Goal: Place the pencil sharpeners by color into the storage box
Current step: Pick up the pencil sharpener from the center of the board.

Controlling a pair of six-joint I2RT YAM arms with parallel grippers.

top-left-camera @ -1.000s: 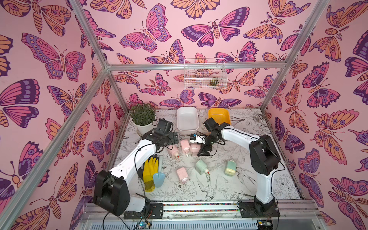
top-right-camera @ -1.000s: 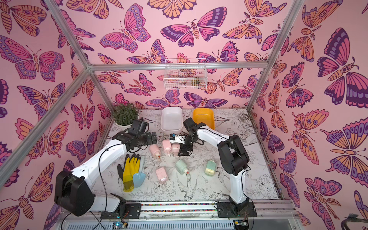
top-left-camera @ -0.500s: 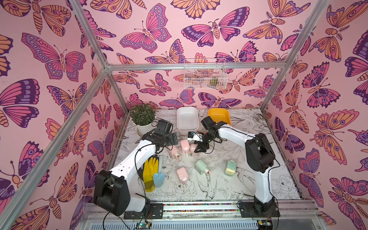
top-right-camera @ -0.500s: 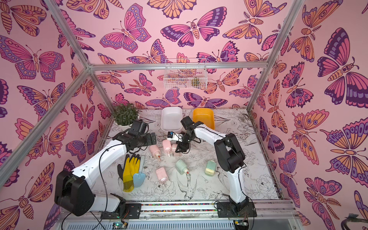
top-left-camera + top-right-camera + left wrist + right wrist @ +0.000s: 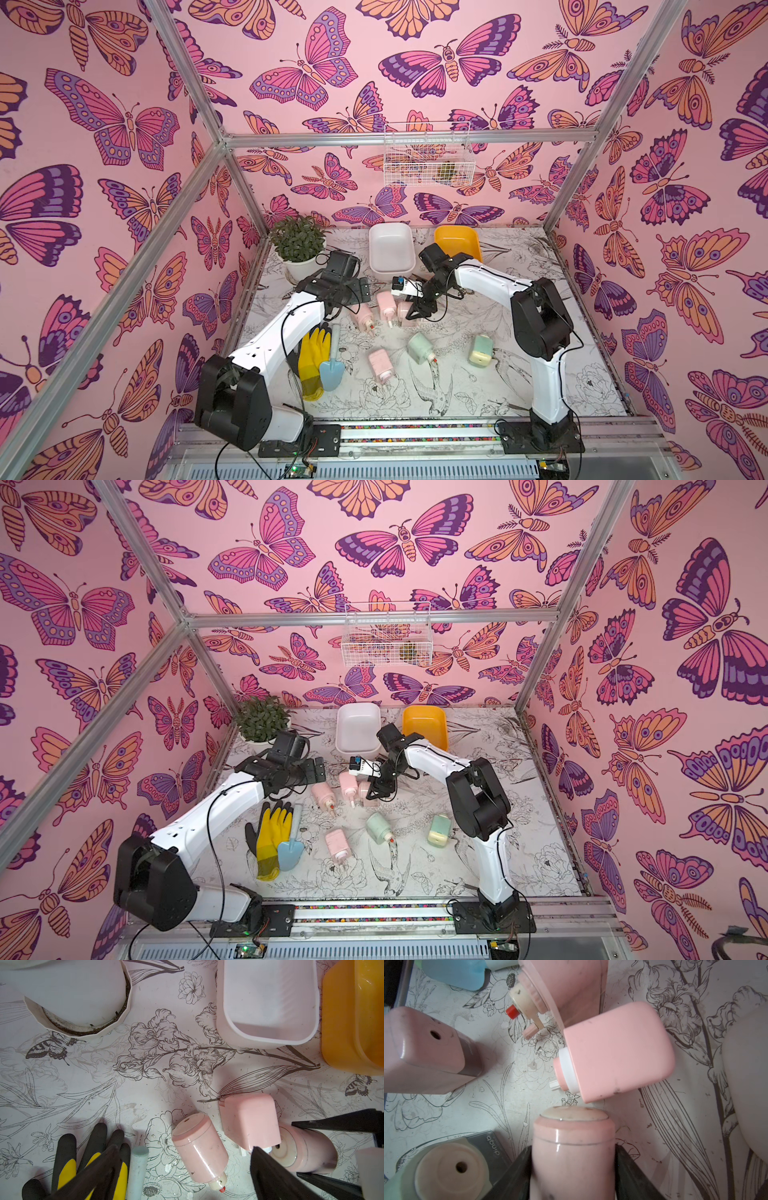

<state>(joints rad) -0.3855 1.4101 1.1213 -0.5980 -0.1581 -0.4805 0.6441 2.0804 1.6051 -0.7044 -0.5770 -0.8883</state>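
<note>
On the flower-print table (image 5: 519,374) I see my right gripper (image 5: 573,1169) clamped on a pink sharpener (image 5: 572,1151), while my left gripper (image 5: 182,1178), at its 9 o'clock, gapes wide.

Six small rounded plastic crank pencil sharpeners lie on a flower-printed table, near the middle of both top views. Four are pale pink, two mint green. Three pink ones cluster just below a white storage box (image 5: 391,249) and an orange storage box (image 5: 456,243), both empty: the left pink sharpener (image 5: 360,317) lies on its side showing a red-tipped handle, the middle pink sharpener (image 5: 386,304) lies tilted beside it, and the right pink sharpener (image 5: 573,1153) lies on its side with black fingers against both flanks. Lower down lie a lone pink sharpener (image 5: 379,363), then a tipped green sharpener (image 5: 419,347), then a second green sharpener (image 5: 481,351) farthest right.
</note>
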